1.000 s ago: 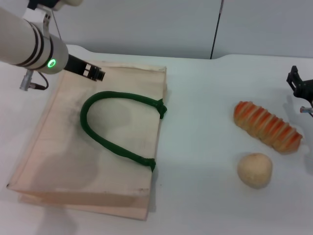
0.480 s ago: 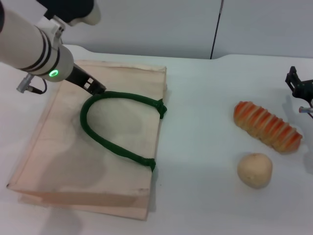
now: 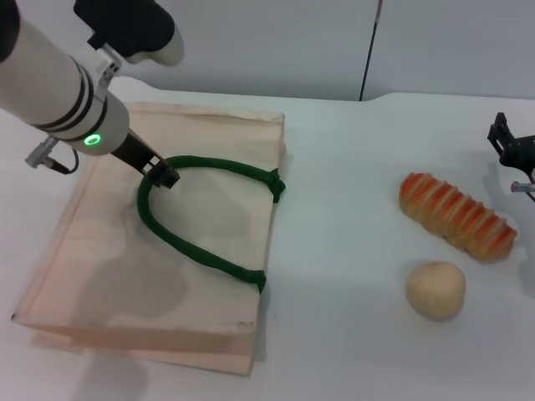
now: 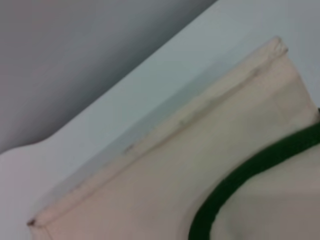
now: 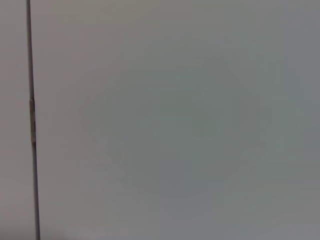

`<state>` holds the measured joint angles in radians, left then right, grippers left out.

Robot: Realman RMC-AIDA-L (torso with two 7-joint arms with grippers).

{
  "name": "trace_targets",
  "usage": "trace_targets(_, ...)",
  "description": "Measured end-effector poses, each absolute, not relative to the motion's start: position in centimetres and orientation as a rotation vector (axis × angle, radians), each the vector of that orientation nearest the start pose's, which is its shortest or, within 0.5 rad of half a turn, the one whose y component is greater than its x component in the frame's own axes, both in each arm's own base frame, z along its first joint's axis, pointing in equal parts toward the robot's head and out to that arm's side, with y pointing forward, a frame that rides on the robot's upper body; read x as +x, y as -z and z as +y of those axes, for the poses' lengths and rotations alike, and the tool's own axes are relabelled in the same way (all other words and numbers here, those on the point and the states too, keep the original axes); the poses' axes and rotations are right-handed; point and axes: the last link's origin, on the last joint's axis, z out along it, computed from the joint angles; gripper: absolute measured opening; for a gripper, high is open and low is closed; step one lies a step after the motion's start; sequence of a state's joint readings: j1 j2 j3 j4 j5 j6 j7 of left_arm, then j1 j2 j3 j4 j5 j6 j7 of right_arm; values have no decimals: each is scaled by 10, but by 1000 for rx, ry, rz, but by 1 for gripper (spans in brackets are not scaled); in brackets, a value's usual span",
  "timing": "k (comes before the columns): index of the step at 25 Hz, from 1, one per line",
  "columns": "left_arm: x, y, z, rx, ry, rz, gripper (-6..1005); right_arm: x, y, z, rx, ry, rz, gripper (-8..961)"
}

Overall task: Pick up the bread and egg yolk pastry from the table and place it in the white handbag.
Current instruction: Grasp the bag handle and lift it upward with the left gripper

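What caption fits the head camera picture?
Left gripper reaches the white handbag's green handle; bread and egg yolk pastry wait.

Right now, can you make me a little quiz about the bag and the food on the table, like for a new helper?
1. True or false: the bread is already inside the white handbag.
2. Which food lies nearer the robot's body? A) the bread B) the egg yolk pastry C) both the same
3. Fill in: the left hand is at the bag's dark green ______.

Key:
1. False. The bread lies on the table, out to the bag's right.
2. B. The round pastry sits in front of the striped loaf.
3. Handle. The hand is at the top of the rope loop, while the right hand waits at the table's right edge.
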<state>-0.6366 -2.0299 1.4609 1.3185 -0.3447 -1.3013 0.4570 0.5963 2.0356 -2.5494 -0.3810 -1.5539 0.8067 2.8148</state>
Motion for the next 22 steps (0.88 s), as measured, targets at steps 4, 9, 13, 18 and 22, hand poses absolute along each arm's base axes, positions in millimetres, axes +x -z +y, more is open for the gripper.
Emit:
trace_targets(4, -189, -21, 400, -2291, -507, -767, 481, 306, 36, 388, -1554, -418, 694, 800)
trace_targets(9, -197, -25, 401, -2270, -498, -809, 481, 308, 35, 388, -1553, -409, 691, 799)
trace_targets(13, -205, -24, 401, -2263, -506, -834, 480, 307, 35, 387, -1555, -409, 690, 799)
trace_targets(18, -211, -21, 403, -2259, -505, -842, 481, 308, 36, 387, -1558, -406, 694, 799)
trace_targets(22, -214, -19, 405, -2256, -508, -848, 482, 306, 36, 389, -1562, -406, 696, 799)
